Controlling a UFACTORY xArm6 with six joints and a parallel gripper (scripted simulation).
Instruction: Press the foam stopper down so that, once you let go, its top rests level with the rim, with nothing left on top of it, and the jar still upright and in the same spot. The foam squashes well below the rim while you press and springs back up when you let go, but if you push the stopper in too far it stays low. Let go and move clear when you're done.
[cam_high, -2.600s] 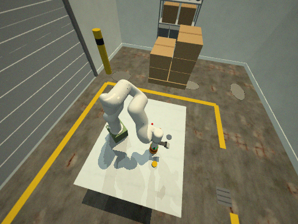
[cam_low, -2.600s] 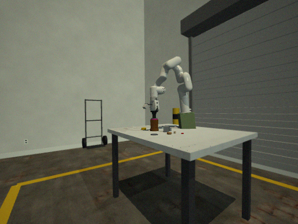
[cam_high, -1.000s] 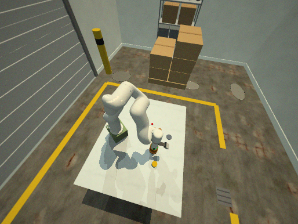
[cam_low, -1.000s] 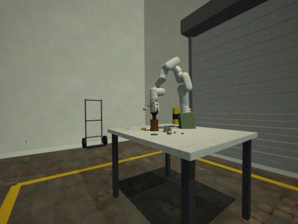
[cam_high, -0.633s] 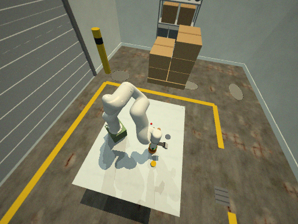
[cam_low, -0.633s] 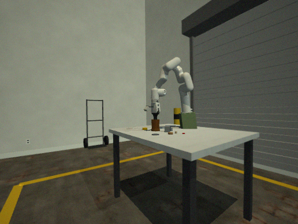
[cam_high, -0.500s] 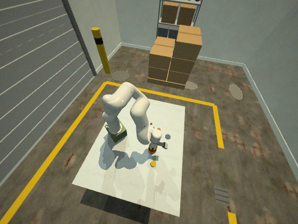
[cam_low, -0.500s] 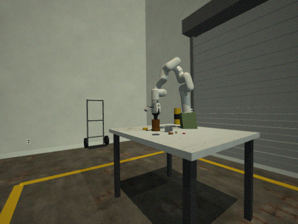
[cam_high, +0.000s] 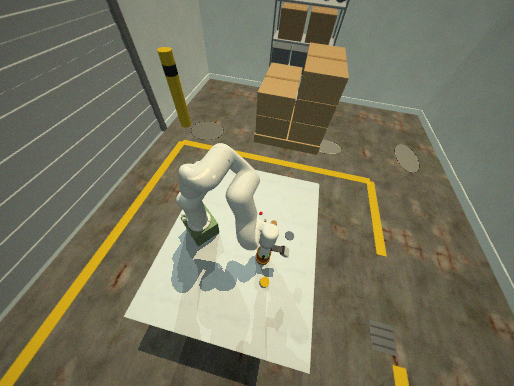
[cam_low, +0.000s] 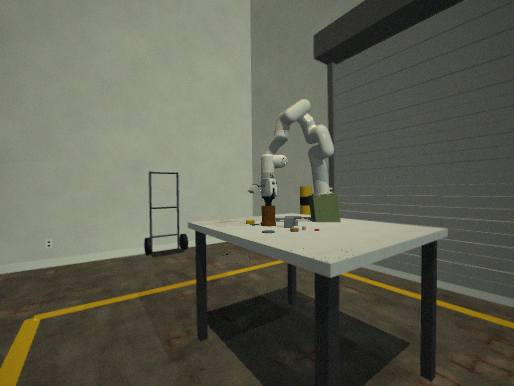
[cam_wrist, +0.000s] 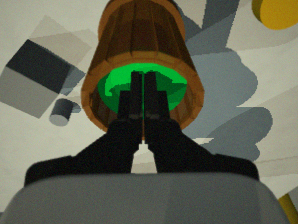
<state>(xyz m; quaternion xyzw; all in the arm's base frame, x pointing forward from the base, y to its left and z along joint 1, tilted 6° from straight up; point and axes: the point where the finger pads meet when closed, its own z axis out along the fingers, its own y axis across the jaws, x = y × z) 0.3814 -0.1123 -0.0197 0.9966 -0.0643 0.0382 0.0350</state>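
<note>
A brown wooden jar (cam_wrist: 140, 45) (cam_low: 268, 216) (cam_high: 263, 260) stands upright on the white table (cam_low: 350, 245) (cam_high: 220, 305). Its green foam stopper (cam_wrist: 172, 90) sits inside the mouth, sunk below the rim. My gripper (cam_wrist: 142, 88) is shut, empty, and its closed fingertips reach down into the jar mouth and press on the stopper. In the exterior view the gripper (cam_low: 268, 200) stands straight above the jar. Nothing else lies on the stopper.
A yellow disc (cam_wrist: 277, 12) (cam_high: 264, 282) lies near the jar. A small grey cylinder (cam_wrist: 61, 112) and a grey block (cam_low: 290, 221) lie close by. A dark flat disc (cam_low: 268, 231), small brown pieces (cam_low: 294, 230) and a red dot (cam_low: 317, 229) lie on the table. The arm's green base (cam_low: 325, 207) stands behind.
</note>
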